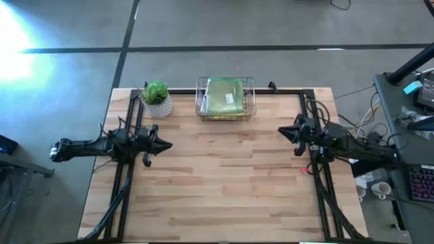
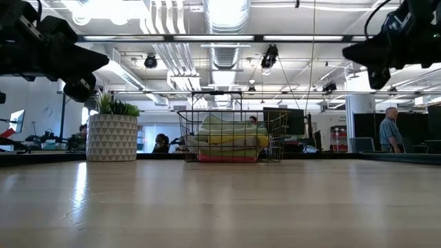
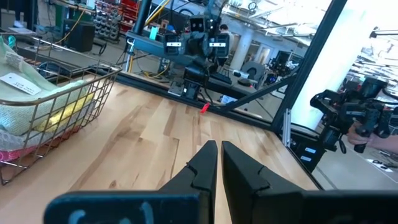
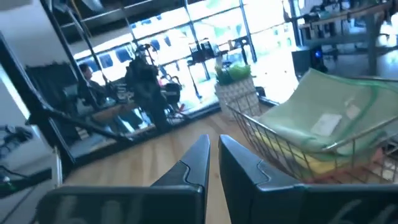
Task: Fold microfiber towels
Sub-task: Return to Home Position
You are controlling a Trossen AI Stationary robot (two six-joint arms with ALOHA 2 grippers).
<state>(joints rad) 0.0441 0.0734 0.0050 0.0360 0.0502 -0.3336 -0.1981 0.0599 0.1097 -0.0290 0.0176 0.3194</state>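
Note:
Folded microfiber towels lie stacked in the copper wire basket at the table's far middle, a pale sage green one on top with a white tag. In the low view the stack shows green, yellow and pink layers. The grey towel shows too. My left gripper hovers shut over the table's left part, well clear of the basket; it shows in its wrist view. My right gripper hovers shut at the right, also clear; it shows in its wrist view.
A potted plant in a white patterned pot stands left of the basket at the far edge. Black rails run along the table's left and right sides. Bare wooden tabletop lies between the arms. People show in the room beyond.

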